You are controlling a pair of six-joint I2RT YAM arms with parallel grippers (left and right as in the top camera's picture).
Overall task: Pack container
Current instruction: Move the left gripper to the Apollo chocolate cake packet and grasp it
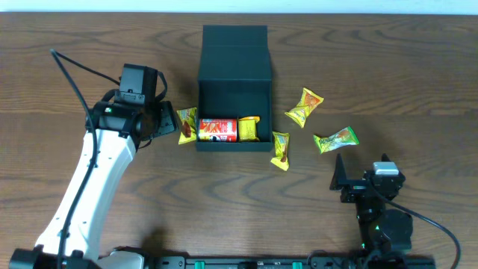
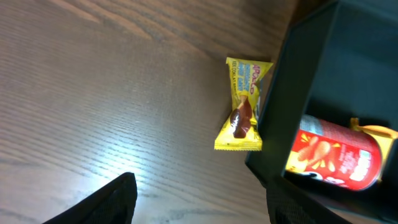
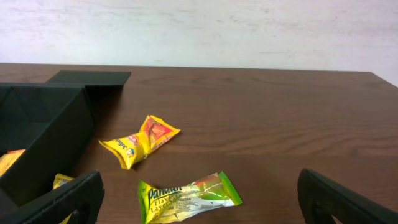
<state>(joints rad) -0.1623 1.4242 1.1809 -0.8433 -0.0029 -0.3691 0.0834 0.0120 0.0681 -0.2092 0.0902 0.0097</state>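
The container (image 1: 234, 90) is a dark square box, its flap lid (image 1: 234, 37) open at the back. It holds a red can (image 1: 217, 129) and a yellow packet (image 1: 249, 128). Another yellow packet (image 1: 187, 125) lies against its left wall, also in the left wrist view (image 2: 242, 106). My left gripper (image 1: 166, 119) is open and empty just left of that packet (image 2: 199, 202). A green packet (image 1: 335, 139) lies right of the box. My right gripper (image 1: 362, 170) is open and empty just in front of it (image 3: 200, 208); the packet (image 3: 186, 196) lies between the fingers' line of sight.
Two more yellow packets lie right of the box, one by its front corner (image 1: 281, 150) and one further back (image 1: 303, 107), which also shows in the right wrist view (image 3: 140, 142). The table is dark wood. A pale wall stands behind it.
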